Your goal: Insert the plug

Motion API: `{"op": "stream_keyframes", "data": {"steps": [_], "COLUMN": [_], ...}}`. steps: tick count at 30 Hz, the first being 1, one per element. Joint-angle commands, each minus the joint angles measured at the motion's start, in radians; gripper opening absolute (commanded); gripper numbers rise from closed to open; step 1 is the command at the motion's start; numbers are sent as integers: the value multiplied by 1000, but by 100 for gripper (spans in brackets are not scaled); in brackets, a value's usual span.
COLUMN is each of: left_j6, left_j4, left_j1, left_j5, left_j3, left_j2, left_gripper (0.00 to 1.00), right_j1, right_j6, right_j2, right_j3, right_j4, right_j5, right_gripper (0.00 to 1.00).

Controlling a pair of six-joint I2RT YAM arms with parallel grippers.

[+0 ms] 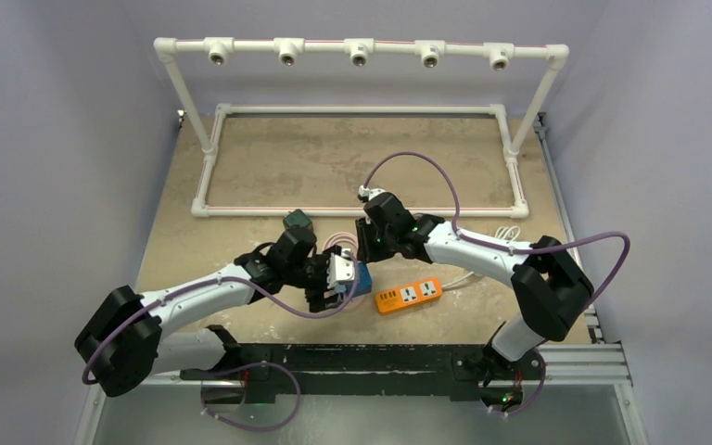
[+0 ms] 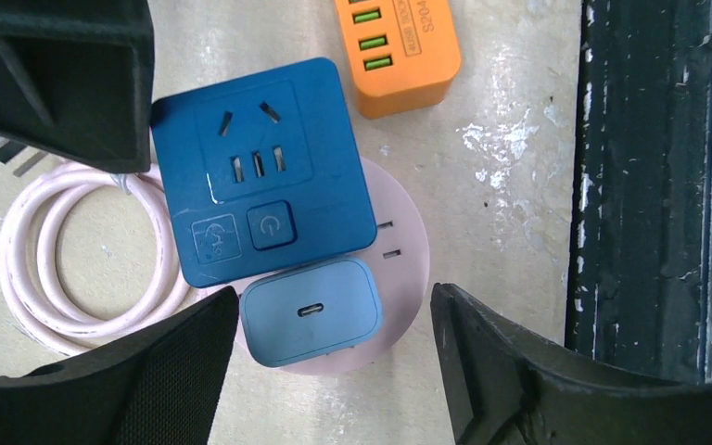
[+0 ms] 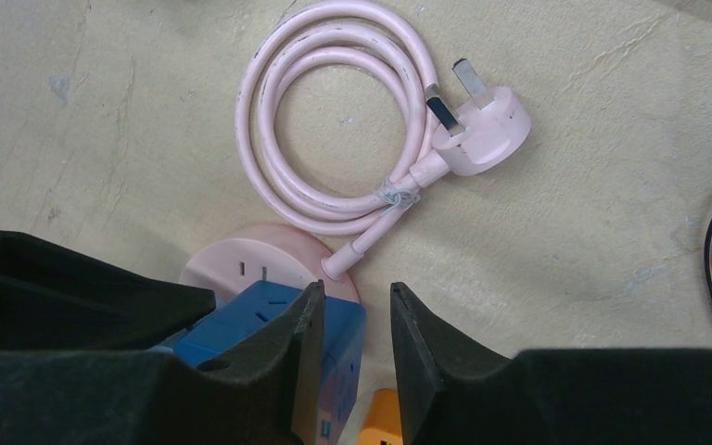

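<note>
A round pink socket base (image 2: 400,269) lies on the table with a dark blue adapter cube (image 2: 260,167) and a light blue USB-C charger (image 2: 311,311) sitting on it. My left gripper (image 2: 334,290) is open and straddles the light blue charger; its left finger is next to the charger and its right finger stands apart. My right gripper (image 3: 357,287) is a little open and empty, just above the blue adapter (image 3: 250,311) and the pink base (image 3: 232,260). The base's pink cable (image 3: 269,139) is coiled, and its pink plug (image 3: 482,130) lies loose on the table.
An orange power strip (image 1: 409,295) lies right of the grippers and shows in the left wrist view (image 2: 394,46). A white pipe frame (image 1: 362,211) and a rack (image 1: 359,48) stand behind. A white cable (image 1: 510,236) lies at the right. A black rail (image 2: 658,185) runs along the near edge.
</note>
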Motion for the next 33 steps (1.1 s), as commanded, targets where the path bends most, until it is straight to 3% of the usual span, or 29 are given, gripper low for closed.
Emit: {"op": "stream_keyframes", "data": {"steps": [1,8,15,19,25,31,33], "left_j6": [-10,-34,-92,-112,-99,-86,-64], "left_j4": [38,23,26,44,36,18,-3], "left_j1": [15,36,35,27,27,27,30], "left_j5": [-25,-5,50,30,-15,-21,-28], "left_j3": [27,27,27,38,54,66,66], "left_j2": [14,-13,-33,-8,39,34,26], "left_gripper": [73,66,82,84,68,43,42], "right_j1": [3,3,3,3,3,3,3], "right_j6": [9,9,11,11,11,14,15], "right_j2": [-43,-51,-50,-44,-53,-64,-69], "right_j3": [-13,-25,-26,-22,-25,-36,-40], "right_j4": [-2,0,2,2,-3,-5,-9], "right_j5": [25,32,30,29,34,38,42], "right_gripper": [34,30,31,31,30,26,25]}}
